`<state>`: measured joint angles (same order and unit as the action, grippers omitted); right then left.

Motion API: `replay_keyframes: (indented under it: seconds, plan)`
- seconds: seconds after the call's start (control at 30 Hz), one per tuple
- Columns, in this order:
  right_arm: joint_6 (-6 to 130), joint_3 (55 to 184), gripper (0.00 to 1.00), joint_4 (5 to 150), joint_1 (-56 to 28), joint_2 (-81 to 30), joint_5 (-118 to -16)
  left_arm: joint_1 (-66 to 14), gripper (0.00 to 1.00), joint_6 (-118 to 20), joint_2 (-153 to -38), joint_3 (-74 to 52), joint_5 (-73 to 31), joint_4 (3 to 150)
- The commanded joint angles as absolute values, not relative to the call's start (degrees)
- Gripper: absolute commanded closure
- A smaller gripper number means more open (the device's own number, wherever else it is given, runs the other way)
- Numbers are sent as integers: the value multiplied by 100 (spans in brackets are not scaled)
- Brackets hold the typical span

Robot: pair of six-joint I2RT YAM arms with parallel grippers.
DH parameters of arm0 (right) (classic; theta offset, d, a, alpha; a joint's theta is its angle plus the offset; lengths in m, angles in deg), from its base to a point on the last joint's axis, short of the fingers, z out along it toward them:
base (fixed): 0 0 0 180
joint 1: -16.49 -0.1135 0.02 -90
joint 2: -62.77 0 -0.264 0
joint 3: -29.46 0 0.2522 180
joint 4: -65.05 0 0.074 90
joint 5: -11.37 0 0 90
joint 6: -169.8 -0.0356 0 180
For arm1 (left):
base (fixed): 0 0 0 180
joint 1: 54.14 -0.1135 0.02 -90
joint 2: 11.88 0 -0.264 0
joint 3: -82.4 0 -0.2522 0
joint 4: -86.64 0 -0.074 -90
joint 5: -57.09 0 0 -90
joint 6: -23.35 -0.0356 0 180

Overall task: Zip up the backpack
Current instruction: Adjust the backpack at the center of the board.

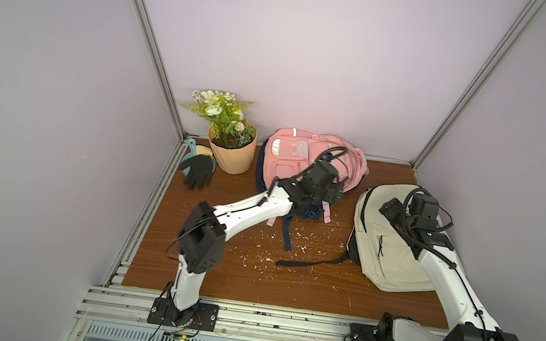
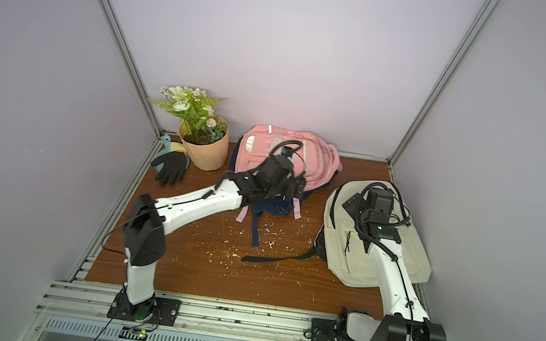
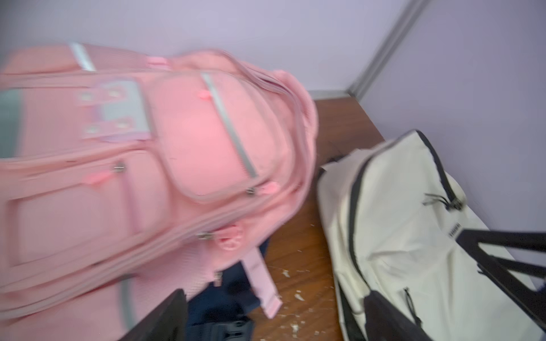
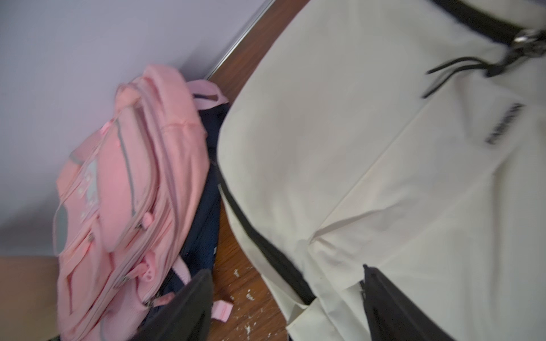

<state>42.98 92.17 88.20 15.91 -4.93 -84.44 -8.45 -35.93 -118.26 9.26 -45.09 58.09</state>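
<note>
The left gripper (image 1: 335, 191) hangs over the near right edge of the pink pack (image 1: 287, 160). Just to its right, the right gripper (image 1: 390, 208) hovers over the far end of the cream pack (image 1: 390, 273). A flower pot (image 1: 232, 155) and a black glove (image 1: 197, 170) sit well to the left gripper's left. White flecks dot the table (image 1: 214, 278) nearer the arm bases.

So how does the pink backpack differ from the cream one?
The pink backpack has several front pockets with grey strips; the cream backpack is plain, with black zips. The pink one lies at the back wall beside the flower pot, on something navy; the cream one lies nearer the right wall. Both lie front up on the table.
</note>
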Motion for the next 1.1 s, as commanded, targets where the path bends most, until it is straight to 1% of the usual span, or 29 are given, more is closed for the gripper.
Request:
replay_keyframes:
  seconds: [0.0,0.07,0.13,0.23,0.37,0.53,0.63,0.7,0.8,0.9,1.07]
  plan:
    - [4499,9422,17,8150,1231,-872,-7752,-1697,4,-3299,-11344,-297,-4708,6066]
    - [4482,9584,17,7935,1008,-1154,-7651,-2169,4,-3215,-10973,-1066,-4268,6664]
    - [4532,9821,17,7797,798,-1454,-7667,-2503,1,-3112,-10852,-1476,-4208,6978]
    - [4537,10279,17,7741,657,-1979,-7643,-2890,1,-3344,-11192,-1304,-3930,6761]
    - [4552,10788,17,7729,634,-2656,-7724,-3204,0,-3384,-11523,-1288,-3644,6977]
    - [4567,11378,19,7766,639,-3432,-7721,-3426,1,-3404,-11931,-1108,-3399,7145]
    - [4570,11734,21,7849,636,-3869,-7776,-3428,4,-3466,-12182,-946,-3320,7171]
    - [4585,11923,23,7873,625,-4136,-7756,-3428,8,-3479,-12277,-893,-3246,7258]
    - [4596,12153,30,7901,615,-4460,-7710,-3428,15,-3531,-12403,-785,-3104,7328]
    - [4626,12286,39,7898,541,-4610,-7699,-3428,28,-3588,-12504,-647,-3020,7332]
    - [4744,12378,66,8017,335,-4576,-7936,-3419,54,-3597,-12578,-535,-2957,7305]
